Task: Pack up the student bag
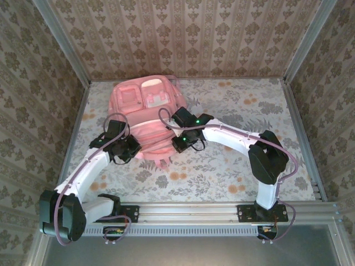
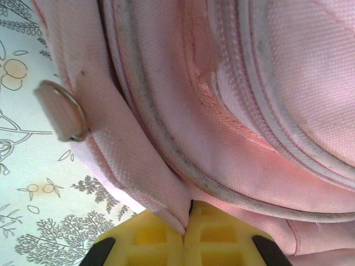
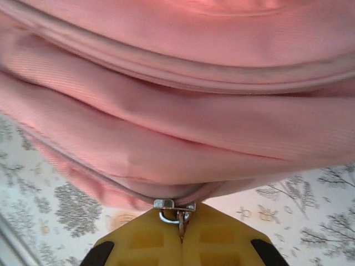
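Note:
The pink student bag (image 1: 145, 108) lies at the back left of the table, its light front pockets facing up. My left gripper (image 1: 128, 148) is shut on a fold of the bag's pink fabric (image 2: 166, 188) at the bag's near left edge; the yellow fingers (image 2: 150, 244) pinch it. A pink strap tab with a metal ring (image 2: 62, 111) hangs beside that fold. My right gripper (image 1: 183, 145) is shut on the metal zip pull (image 3: 176, 211) at the bag's near right edge, with the pink bag body (image 3: 177, 111) bulging above it.
The table carries a floral-patterned cloth (image 1: 233, 160), open to the right and front of the bag. Patterned walls and aluminium frame posts (image 1: 302, 41) enclose the back and sides. The arm bases sit on a rail (image 1: 188, 213) at the near edge.

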